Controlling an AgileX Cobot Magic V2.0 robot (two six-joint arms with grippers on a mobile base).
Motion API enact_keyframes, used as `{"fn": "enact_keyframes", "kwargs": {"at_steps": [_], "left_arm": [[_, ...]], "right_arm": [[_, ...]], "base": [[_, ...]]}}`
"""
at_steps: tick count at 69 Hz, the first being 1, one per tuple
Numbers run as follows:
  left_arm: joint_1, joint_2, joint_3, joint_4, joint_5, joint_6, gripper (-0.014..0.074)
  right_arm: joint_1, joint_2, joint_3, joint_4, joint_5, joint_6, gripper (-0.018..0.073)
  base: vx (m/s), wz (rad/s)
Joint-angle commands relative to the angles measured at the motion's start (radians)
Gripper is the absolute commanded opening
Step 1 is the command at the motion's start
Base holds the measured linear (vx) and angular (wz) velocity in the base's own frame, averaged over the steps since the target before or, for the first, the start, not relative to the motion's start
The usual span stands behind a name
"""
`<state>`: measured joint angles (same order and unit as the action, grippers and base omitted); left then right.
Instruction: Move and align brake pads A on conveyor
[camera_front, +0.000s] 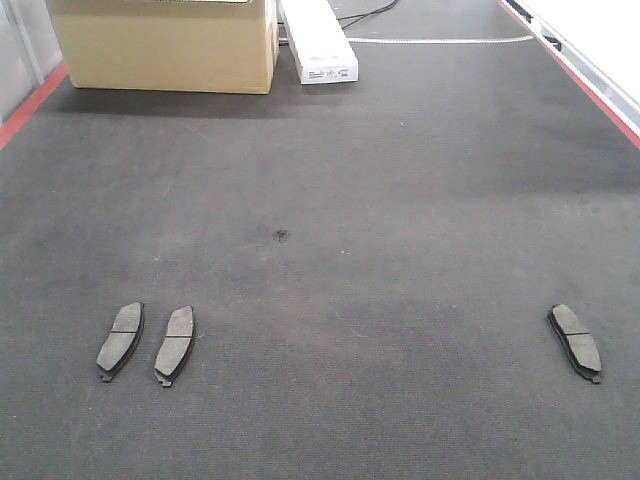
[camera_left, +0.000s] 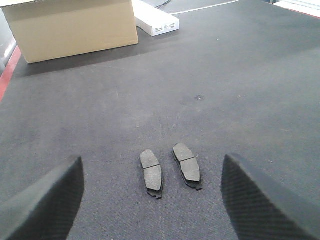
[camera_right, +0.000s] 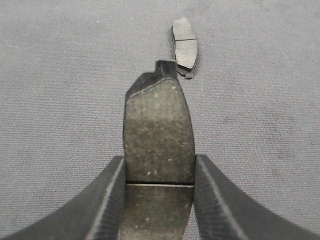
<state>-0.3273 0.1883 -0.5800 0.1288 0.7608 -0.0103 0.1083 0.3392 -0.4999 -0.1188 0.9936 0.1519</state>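
The brake pads A lie on the conveyor (camera_front: 320, 180): at near left, the left pair (camera_front: 146, 343) already rests side by side and roughly parallel, with the left gripper (camera_left: 152, 197) held up short of it, jaws spread and empty. At near right a lone pad (camera_front: 575, 342) waits, well apart from the pair. The right gripper (camera_right: 159, 172) clenches the fourth pad (camera_right: 157, 130) above the belt. Judging by this, two are aligned and two remain.

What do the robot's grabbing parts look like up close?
Each tool has two matte black fingers. The left tool shows broad, wedge-shaped fingers with a fine woven-looking texture. The right tool's fingers curve outward, with the same woven-looking texture. No cables or markings show.
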Motion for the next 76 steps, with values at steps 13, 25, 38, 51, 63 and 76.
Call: {"fn": "enact_keyframes", "kwargs": {"at_steps": [13, 25, 38, 51, 63, 76], "left_arm": [[-0.004, 0.012, -0.022, 0.000, -0.066, -0.006, 0.0533], [0.046, 0.014, -0.022, 0.000, -0.066, -0.006, 0.0533], [0.155, 0.014, -0.022, 0.000, -0.066, -0.006, 0.0533], [0.252, 0.014, -0.022, 0.000, -0.066, -0.006, 0.0533], [0.320, 0.014, -0.022, 0.000, -0.066, -0.006, 0.0533], [0.389, 0.014, -0.022, 0.000, -0.066, -0.006, 0.0533]], "right_arm": [[-0.007, 0.006, -0.028, -0.014, -0.075, -0.001, -0.0004], [-0.007, 0.006, -0.028, -0.014, -0.075, -0.001, -0.0004], [-0.007, 0.006, -0.028, -0.014, -0.075, -0.001, -0.0004], [-0.007, 0.006, -0.028, -0.014, -0.075, -0.001, -0.0004], [-0.007, 0.006, -0.028, -0.014, -0.075, -0.001, -0.0004], [-0.007, 0.006, -0.028, -0.014, -0.075, -0.001, -0.0004]], "base": [[0.00, 0.00], [0.00, 0.00], [0.00, 0.00], [0.00, 0.00], [0.00, 0.00], [0.00, 0.00]]}}
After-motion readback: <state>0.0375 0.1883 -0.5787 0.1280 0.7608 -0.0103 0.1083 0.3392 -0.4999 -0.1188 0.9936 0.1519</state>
